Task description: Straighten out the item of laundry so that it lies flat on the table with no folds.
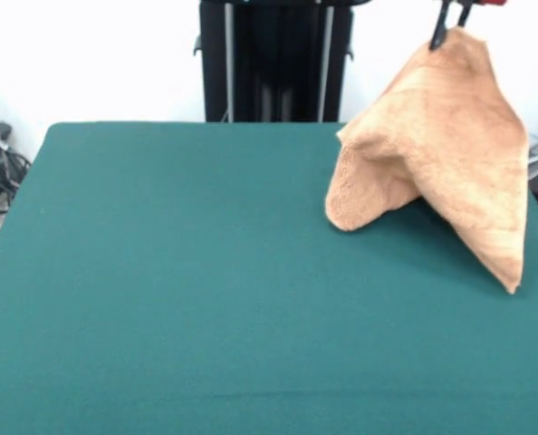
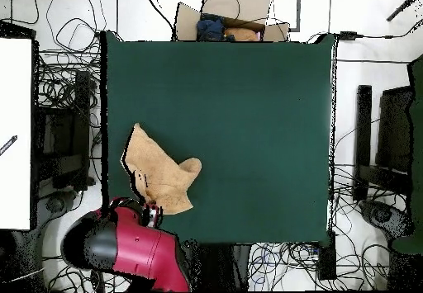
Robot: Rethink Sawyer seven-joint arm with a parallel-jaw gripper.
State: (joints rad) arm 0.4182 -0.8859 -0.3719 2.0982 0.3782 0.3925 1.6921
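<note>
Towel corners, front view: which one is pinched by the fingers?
The topmost corner of the towel, lifted at the gripper; the others hang toward the table.

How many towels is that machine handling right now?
1. A single peach-orange towel hangs pinched by one corner from the gripper, draping down toward the green table near its edge. No other towel shows.
</note>
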